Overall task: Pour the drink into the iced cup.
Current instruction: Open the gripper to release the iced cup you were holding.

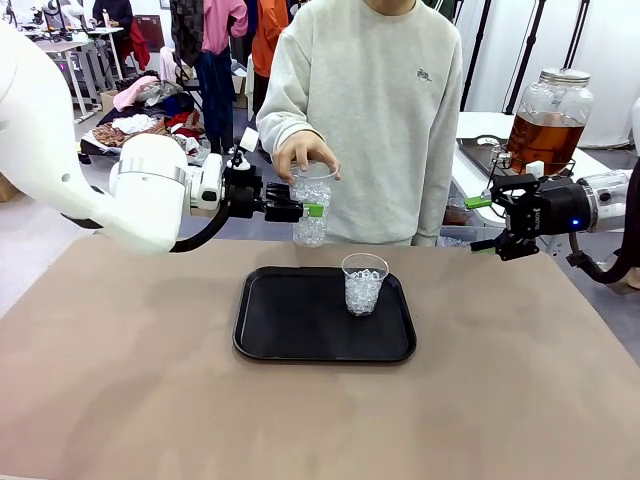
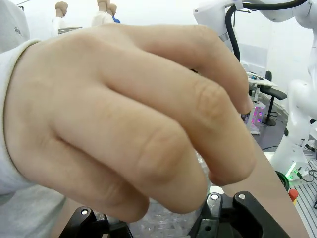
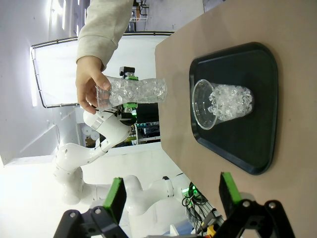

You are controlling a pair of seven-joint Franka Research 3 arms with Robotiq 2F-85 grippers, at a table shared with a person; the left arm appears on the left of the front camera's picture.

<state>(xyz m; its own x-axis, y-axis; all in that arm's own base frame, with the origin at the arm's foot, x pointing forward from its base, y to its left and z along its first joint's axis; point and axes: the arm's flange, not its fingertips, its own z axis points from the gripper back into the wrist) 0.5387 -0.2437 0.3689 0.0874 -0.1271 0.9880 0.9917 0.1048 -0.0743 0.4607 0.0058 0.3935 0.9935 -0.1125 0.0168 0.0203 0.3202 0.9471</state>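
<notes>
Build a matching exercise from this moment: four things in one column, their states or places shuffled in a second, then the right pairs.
Column one
1. right gripper
2. black tray
3. left gripper
4. glass dispenser

Column two
A. shut on a raised iced cup that a person's hand grips at the rim
B. at the far right, holding the amber drink
C. open, holding nothing
D. on the brown table, with a second iced cup standing on it

Pairs: 1-C, 2-D, 3-A, 4-B
</notes>
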